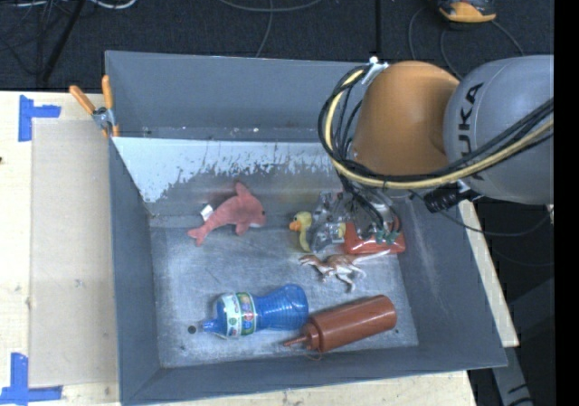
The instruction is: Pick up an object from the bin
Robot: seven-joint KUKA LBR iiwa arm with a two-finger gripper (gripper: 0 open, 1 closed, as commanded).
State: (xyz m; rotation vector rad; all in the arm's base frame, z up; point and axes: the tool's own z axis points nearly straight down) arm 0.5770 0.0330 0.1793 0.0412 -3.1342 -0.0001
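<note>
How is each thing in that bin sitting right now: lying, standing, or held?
Gripper: low inside the bin.
Pink toy dolphin: lying flat, alone.
Blue bottle: on its side.
Brown squeeze bottle: on its side, nozzle leftward.
Yellow duck: resting beside the gripper.
Brown animal figure: lying loose.

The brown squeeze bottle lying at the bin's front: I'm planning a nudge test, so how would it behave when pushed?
The brown squeeze bottle lies on its side with a round body, so it would probably roll. Its smooth plastic looks somewhat slippery.
</note>
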